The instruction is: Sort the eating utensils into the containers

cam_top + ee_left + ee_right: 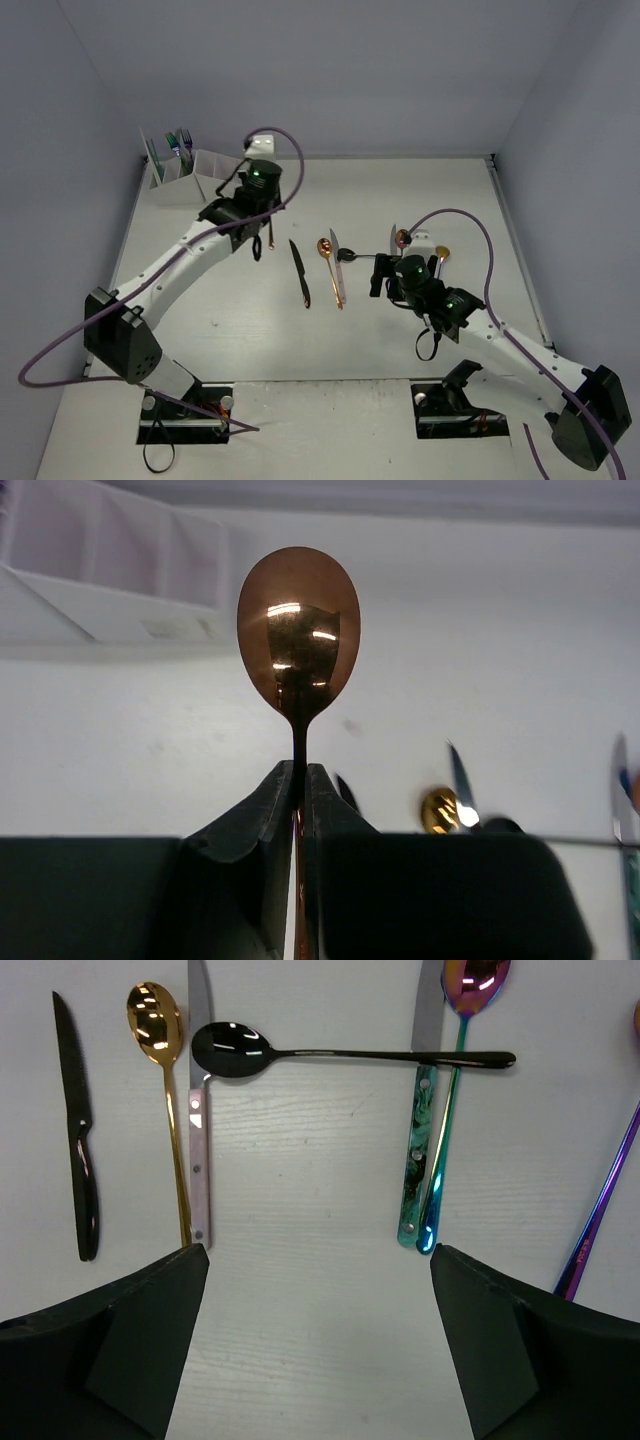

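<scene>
Had left jaws clenched on the neck of copper spoon (298,630); left gripper (300,772) up toward far-left corner of table (250,330). Had right jaws released, spread wide, nothing between them; right gripper (320,1252) poised low over tabletop.

Saw copper spoon's long axis running straight out of the fingertips, bowl forward, handle back between the pads and out of sight. Placed white rack (205,180) just beyond and left of that bowl; found it up-left of bowl in left wrist view, close beside gripper from above. Judged left arm far nearer to rack than right. Expected to need the spoon tipped down into a compartment; could not tell which. Counted teal and blue utensils (180,143) upright in far-left compartment.

Logged spoon as slim, mirror-polished, oval bowl throwing back a dark reflection; likely slick in the pads.

Ahead of right gripper, noted black spoon (350,1055) lying crosswise, handle parallel to the line between fingers, laid across teal-handled knife (415,1160) and iridescent spoon (450,1110). Also logged black knife (80,1140), gold spoon (165,1080), pink-handled knife (200,1160), all lengthwise. Judged a wrist turn needed before any grab at black spoon.
</scene>
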